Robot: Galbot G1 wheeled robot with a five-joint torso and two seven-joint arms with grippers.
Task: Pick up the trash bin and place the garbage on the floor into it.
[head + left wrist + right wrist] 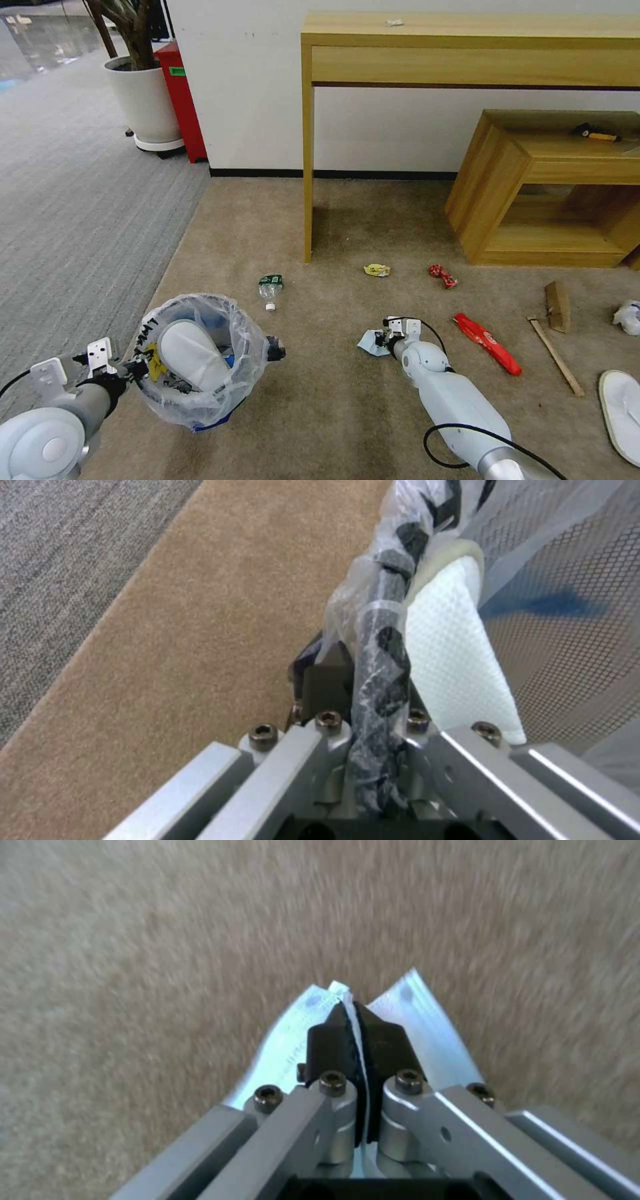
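My left gripper (137,369) is shut on the left rim of the trash bin (200,400), a small round bin lined with a clear printed bag (383,630). A white slipper (190,357) stands inside it. My right gripper (381,340) is shut on a blue-white packet (407,1005) just above the beige floor (320,400), right of the bin. Garbage lies around: a clear bottle (270,289), a yellow wrapper (377,269), a small red wrapper (443,275), a long red wrapper (488,343), a cardboard strip (557,305), a wooden stick (557,355) and a second white slipper (621,413).
A tall wooden table (467,53) and a low wooden shelf unit (553,193) stand against the wall ahead. A white plant pot (143,100) and a red box (180,100) sit at the far left on the grey carpet (73,220). A white crumpled piece (629,317) lies at the right edge.
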